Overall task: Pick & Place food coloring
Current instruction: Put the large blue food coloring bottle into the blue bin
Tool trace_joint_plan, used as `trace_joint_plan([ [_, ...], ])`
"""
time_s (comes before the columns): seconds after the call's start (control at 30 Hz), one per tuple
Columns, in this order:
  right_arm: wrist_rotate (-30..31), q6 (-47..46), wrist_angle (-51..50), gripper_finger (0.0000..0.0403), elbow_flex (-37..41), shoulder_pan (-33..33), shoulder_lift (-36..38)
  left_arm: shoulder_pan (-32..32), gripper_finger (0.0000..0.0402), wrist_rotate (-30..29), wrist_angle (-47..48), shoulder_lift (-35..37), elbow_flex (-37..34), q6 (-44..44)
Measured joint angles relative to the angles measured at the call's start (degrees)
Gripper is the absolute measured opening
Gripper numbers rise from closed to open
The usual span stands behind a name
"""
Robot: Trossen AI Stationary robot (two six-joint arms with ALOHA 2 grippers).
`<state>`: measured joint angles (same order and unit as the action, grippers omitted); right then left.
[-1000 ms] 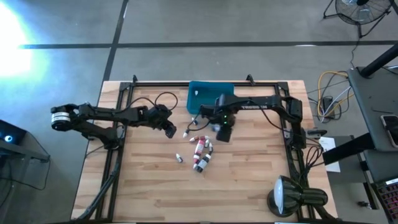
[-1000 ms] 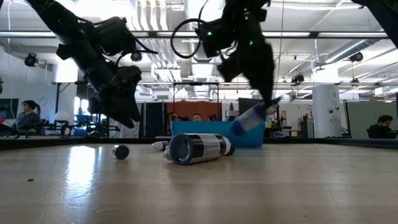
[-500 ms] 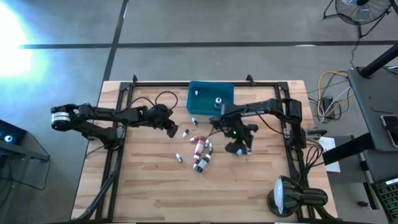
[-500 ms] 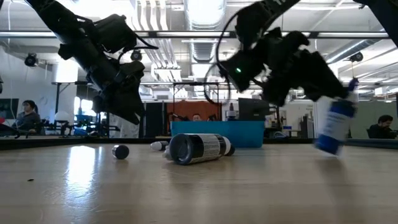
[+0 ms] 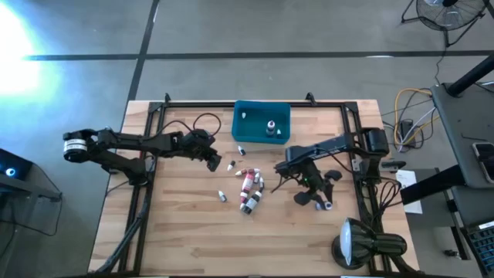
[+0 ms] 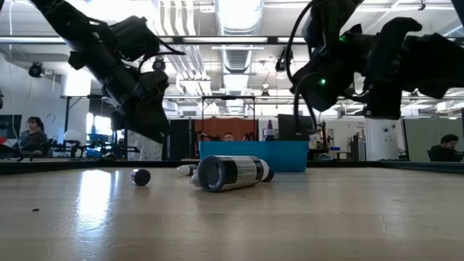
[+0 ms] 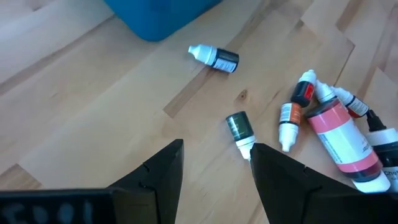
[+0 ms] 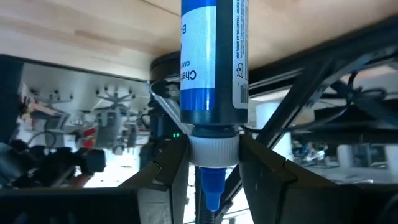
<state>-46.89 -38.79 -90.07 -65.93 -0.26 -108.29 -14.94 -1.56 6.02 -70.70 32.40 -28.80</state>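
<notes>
Blue-labelled bottle [image 8: 213,62] shows clamped only from right hand [image 8: 211,162].

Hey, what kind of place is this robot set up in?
Probably an open lab or workshop: a wooden table on a concrete floor, exposed ceiling ducts, and people at workstations beyond.

2 arms, 1 teal bin [image 5: 261,114] w/ 3 items inside. Approx 8–9 small dropper bottles [image 7: 291,123] loose on worktop [image 5: 185,232], exact no. unclear. 1 bigger pink bottle [image 7: 341,138]. 1 blue-label bottle [image 8: 212,56]. 1 lamp [image 5: 363,243].
</notes>
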Motion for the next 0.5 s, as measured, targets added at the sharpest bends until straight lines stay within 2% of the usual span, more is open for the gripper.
trace_joint_plan([
  [0.5,-1.27,-1.33,1.48,0.0112,5.03,0.01,-0.79,-0.04,0.0163,0.52,-1.92,0.02,0.02,1.46],
])
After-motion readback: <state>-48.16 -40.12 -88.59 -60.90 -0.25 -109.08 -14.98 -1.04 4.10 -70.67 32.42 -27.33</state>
